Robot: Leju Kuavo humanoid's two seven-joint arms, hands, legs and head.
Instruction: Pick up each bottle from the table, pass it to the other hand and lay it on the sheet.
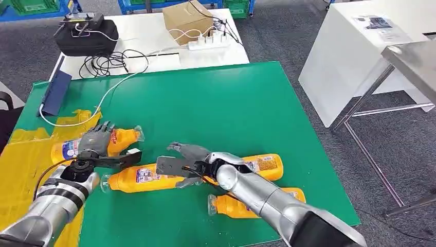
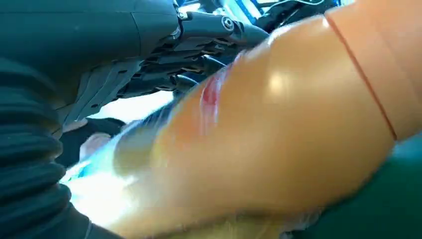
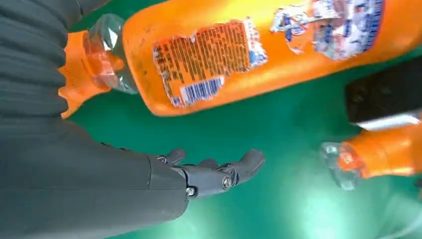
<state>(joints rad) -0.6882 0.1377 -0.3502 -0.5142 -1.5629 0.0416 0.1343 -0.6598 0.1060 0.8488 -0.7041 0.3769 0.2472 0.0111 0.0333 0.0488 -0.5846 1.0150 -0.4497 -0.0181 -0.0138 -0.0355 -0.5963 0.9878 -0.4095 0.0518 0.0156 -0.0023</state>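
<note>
Several orange bottles lie on the green table (image 1: 216, 103). My left hand (image 1: 96, 140) grips one bottle (image 1: 119, 141) at the edge of the yellow sheet (image 1: 20, 154), fingers over it and thumb below; up close that bottle (image 2: 278, 129) is pressed against the fingers (image 2: 199, 55). My right hand (image 1: 184, 160) hovers open with fingers spread over the end of a middle bottle (image 1: 136, 178). Its fingers (image 3: 219, 174) hold nothing, beside a labelled bottle (image 3: 239, 55). Another bottle (image 1: 265, 165) lies behind my right forearm and one more (image 1: 231, 206) in front of it.
Behind the green mat, a white table carries a black bag (image 1: 85, 36), a cardboard box (image 1: 187, 20), a power strip (image 1: 208, 43) and loose cables. A blue flat object (image 1: 54, 92) lies at the mat's far left. White furniture (image 1: 360, 56) and a metal table (image 1: 411, 56) stand right.
</note>
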